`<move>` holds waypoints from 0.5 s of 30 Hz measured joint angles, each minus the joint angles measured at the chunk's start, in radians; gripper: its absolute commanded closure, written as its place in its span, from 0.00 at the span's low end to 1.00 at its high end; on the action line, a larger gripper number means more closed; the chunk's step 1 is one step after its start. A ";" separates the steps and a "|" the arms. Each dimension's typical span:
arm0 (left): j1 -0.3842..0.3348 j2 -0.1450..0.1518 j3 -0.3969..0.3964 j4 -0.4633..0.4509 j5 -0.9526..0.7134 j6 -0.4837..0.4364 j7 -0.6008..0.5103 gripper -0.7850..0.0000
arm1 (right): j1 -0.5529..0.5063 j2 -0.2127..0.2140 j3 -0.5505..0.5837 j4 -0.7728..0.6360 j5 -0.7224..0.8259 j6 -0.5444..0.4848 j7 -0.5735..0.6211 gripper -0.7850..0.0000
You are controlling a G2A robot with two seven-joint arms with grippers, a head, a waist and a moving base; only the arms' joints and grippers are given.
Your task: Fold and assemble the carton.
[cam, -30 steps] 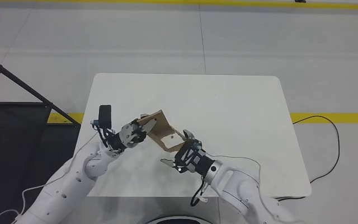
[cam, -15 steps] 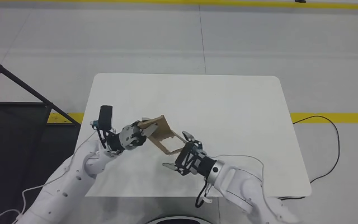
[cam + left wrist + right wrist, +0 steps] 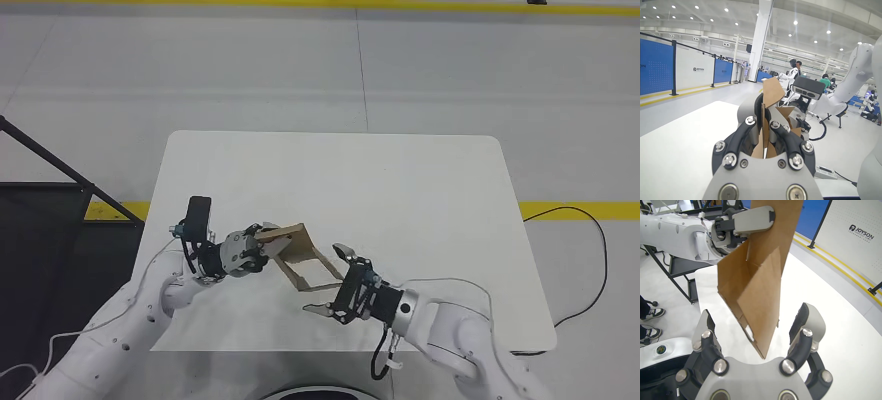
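A brown cardboard carton [image 3: 300,258], partly unfolded with loose flaps, hangs above the white table's front left part. My left gripper [image 3: 255,243] is shut on one upright panel of it; in the left wrist view the panel [image 3: 763,113] runs edge-on between the pads. In the right wrist view the left gripper [image 3: 753,219] clamps the carton's [image 3: 757,275] far end. My right gripper [image 3: 332,280] stands open just off the carton's near end. The carton's lower corner hangs between the right gripper's [image 3: 755,323] spread fingers without touching either pad.
The white table [image 3: 430,200] has bare room across its middle, back and right. A black metal frame [image 3: 40,230] stands on the floor beside the table's left edge. A black cable [image 3: 590,260] loops on the floor off the right edge.
The left gripper has turned the carton, so its long panel now lies flatter and points more to the right. The right gripper has drawn back toward the table's front right, staying open.
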 measured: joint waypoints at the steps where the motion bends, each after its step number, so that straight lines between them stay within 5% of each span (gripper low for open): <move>1: -0.004 0.002 0.006 0.002 0.003 0.000 0.007 1.00 | 0.003 0.000 0.000 0.004 0.004 -0.006 -0.002 0.00; 15: -0.058 0.026 0.089 0.025 0.052 0.000 0.109 1.00 | 0.037 -0.014 -0.047 0.020 -0.034 -0.031 -0.020 0.00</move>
